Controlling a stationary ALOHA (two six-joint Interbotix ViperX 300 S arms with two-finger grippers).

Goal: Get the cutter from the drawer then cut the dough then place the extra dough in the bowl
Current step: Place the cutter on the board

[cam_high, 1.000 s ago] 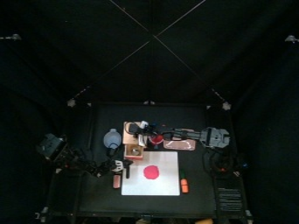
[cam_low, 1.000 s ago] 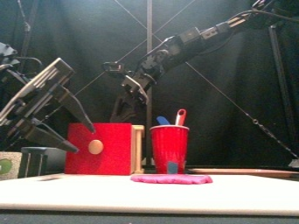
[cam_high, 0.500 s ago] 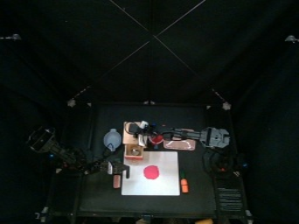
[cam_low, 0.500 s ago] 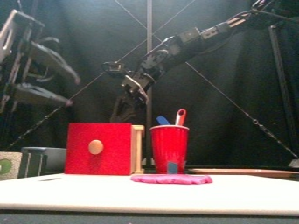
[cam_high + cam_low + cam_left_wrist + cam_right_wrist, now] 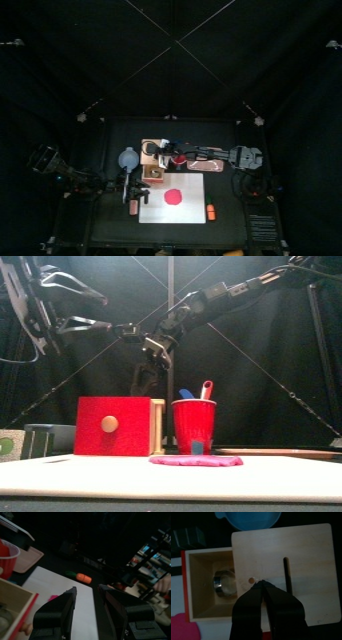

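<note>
The pale wooden box (image 5: 298,557) has its drawer pulled out, red front (image 5: 111,426) toward the table's front. The round metal cutter (image 5: 224,583) lies inside the drawer. My right gripper (image 5: 260,586) hangs shut and empty above the box, over the edge of its lid by the open drawer, and just above it in the front view (image 5: 144,351). A flat red dough disc (image 5: 173,196) lies on the white cutting board (image 5: 194,182). The blue-grey bowl (image 5: 127,158) sits left of the box. My left gripper (image 5: 96,306) is open and empty, raised high at the left.
A red cup (image 5: 194,426) holding the toy knives stands behind the board, right of the box. An orange toy (image 5: 83,578) lies at the board's front right. A pink tray (image 5: 28,559) sits beyond the cup.
My left gripper has lifted away from the red drawer front and swung up and back to the left, still open. The right arm has barely moved.
</note>
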